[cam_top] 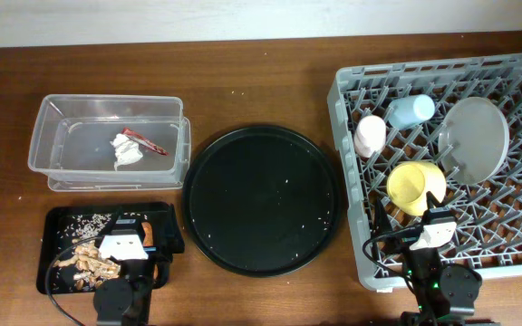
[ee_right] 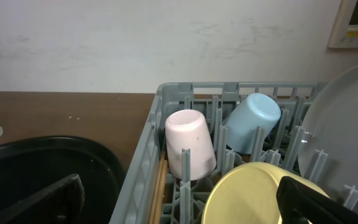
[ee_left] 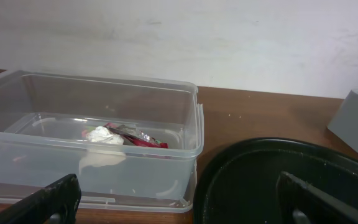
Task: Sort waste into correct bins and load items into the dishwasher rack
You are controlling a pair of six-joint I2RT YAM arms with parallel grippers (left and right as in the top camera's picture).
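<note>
Pink cup [cam_top: 370,135], blue cup [cam_top: 411,111]: one each

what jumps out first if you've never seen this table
The big grey rack on the right, holding a pink cup, blue cup, yellow bowl and plate. A large round black tray fills the middle. On the left, a clear tub holds a white tissue and red wrapper.
</note>
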